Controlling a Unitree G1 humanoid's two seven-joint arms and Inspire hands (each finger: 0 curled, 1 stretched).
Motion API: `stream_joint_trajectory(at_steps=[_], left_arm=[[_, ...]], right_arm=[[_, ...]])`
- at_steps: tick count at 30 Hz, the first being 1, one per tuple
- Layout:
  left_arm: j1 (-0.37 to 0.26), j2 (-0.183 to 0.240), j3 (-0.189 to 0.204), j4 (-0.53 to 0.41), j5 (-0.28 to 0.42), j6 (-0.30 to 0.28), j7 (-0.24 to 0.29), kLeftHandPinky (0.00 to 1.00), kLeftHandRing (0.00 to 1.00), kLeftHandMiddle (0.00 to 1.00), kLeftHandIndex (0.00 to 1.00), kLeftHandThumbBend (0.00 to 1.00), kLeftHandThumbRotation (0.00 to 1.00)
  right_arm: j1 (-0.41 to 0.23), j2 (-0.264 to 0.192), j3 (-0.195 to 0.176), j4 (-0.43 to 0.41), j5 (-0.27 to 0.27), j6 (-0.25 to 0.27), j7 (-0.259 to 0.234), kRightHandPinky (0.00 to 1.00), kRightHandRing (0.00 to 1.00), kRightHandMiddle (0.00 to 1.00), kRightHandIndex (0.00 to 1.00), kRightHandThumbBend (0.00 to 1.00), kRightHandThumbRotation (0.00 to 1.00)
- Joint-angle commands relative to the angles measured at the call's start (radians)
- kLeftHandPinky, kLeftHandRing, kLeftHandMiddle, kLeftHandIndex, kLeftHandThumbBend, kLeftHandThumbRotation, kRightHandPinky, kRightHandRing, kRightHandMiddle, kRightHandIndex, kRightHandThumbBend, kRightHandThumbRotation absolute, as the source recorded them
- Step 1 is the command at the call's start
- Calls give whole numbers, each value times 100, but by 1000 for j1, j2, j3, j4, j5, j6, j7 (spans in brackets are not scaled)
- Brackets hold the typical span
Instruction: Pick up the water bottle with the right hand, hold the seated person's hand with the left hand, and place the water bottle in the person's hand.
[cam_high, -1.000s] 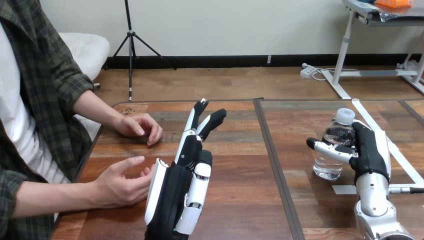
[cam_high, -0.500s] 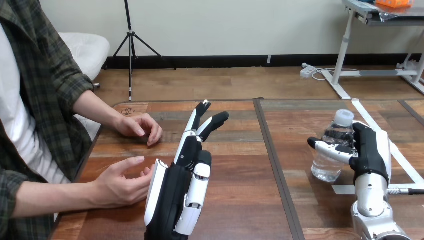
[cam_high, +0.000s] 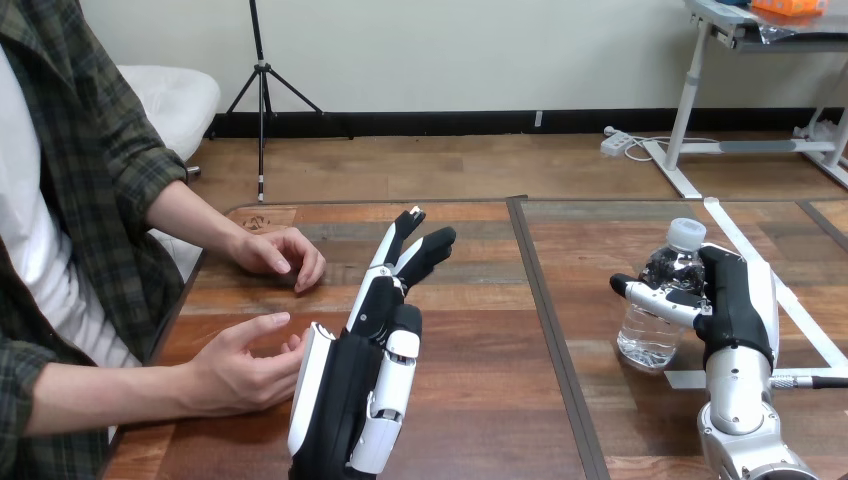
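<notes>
Two robot hands: one is set over each half of the brown wooden table (cam_high: 480, 400).
Right hand (cam_high: 740, 300): its fingers and thumb are wrapped round the clear plastic water bottle with a white cap (cam_high: 655, 310), at the view's right.
Bottle: it is gripped at mid-body and tilted slightly; whether its base is clear of the table cannot be told.
Left hand (cam_high: 350, 390): it is held on edge with its fingers straight and nothing grasped.
Person's nearer hand (cam_high: 235, 375): it is open and lies just beside the Left hand; contact cannot be confirmed.
Person's farther hand (cam_high: 275, 250): it is rested on the table, loosely curled, well apart from both robot hands.
Step judged: the bottle is being picked up.
Advice: the thin plastic should be squeezed only enough to stop slipping. The bottle should be raised straight and righted before it is carried across.
</notes>
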Motion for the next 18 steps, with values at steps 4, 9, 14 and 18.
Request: stream_joint_trajectory(at_steps=[4,9,14,18], left_arm=[[-35,-23,-1,-3,-12,-11,2,85,86,87,94,0,100],[-33,-26,-7,-5,-22,-6,-1,83,86,87,94,0,100],[-31,-28,-9,-6,-24,-4,-2,82,86,87,93,0,100],[-29,-31,-12,-8,-28,-1,-2,81,85,86,93,0,100]], right_arm=[[-74,-18,13,-8,-16,-1,-6,53,52,54,56,72,0],[-74,-23,17,-10,-26,-7,-13,53,52,53,54,72,0],[-74,-27,20,-12,-34,-9,-13,52,51,53,53,73,0],[-74,-32,24,-13,-42,-12,-11,50,50,52,52,73,0]])
